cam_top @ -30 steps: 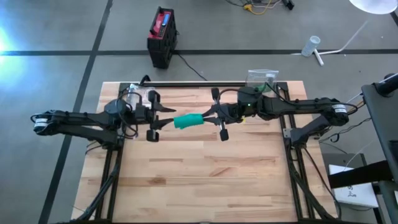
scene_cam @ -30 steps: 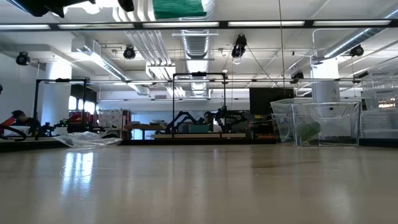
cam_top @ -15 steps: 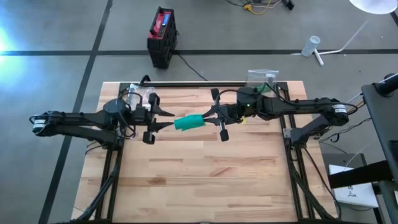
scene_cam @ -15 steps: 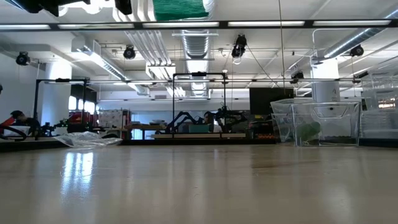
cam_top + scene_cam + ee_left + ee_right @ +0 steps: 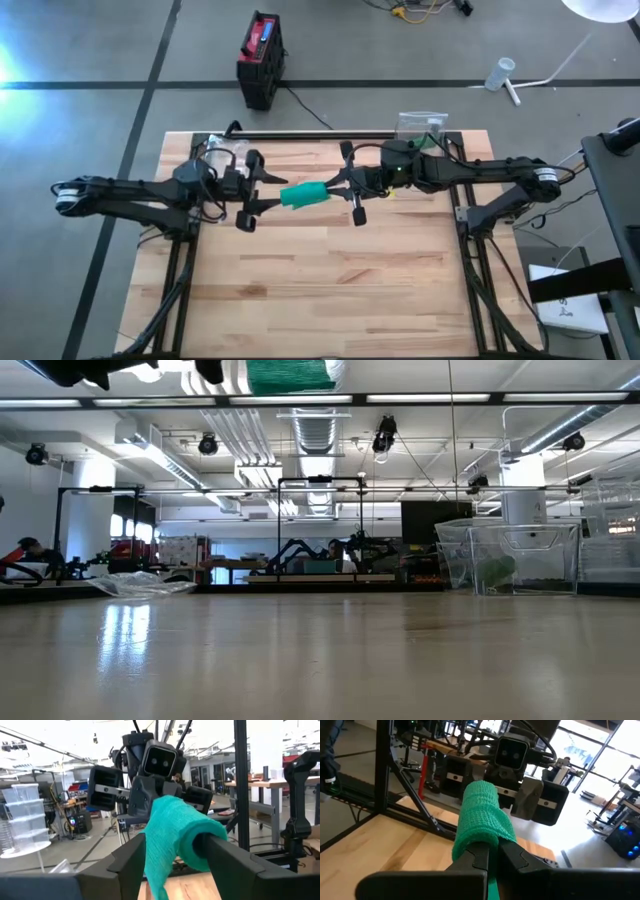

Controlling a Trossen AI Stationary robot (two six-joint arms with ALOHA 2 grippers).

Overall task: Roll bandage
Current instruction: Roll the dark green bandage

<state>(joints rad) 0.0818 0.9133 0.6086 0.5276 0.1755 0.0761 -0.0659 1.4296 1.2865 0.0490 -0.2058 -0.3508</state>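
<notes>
Above the wooden counter, held clear of its planks, hangs one green bandage roll, between two dark arms that reach in from opposite sides. The right gripper has its fingers pressed together on the roll's end, pinching the woven fabric. The left gripper meets the other end, its fingers standing apart on either side of the roll (whether they touch it cannot be told).

Seen from overhead, the roll is a short cylinder tilted slightly across the planks. Only the wrist views show its texture: a crinkled, gauze-like weave, with a loose flap draping down in the left wrist view. From the low camera just the roll's underside shows at the upper edge, above the bare glossy counter. Behind the counter stand several clear plastic bins.
</notes>
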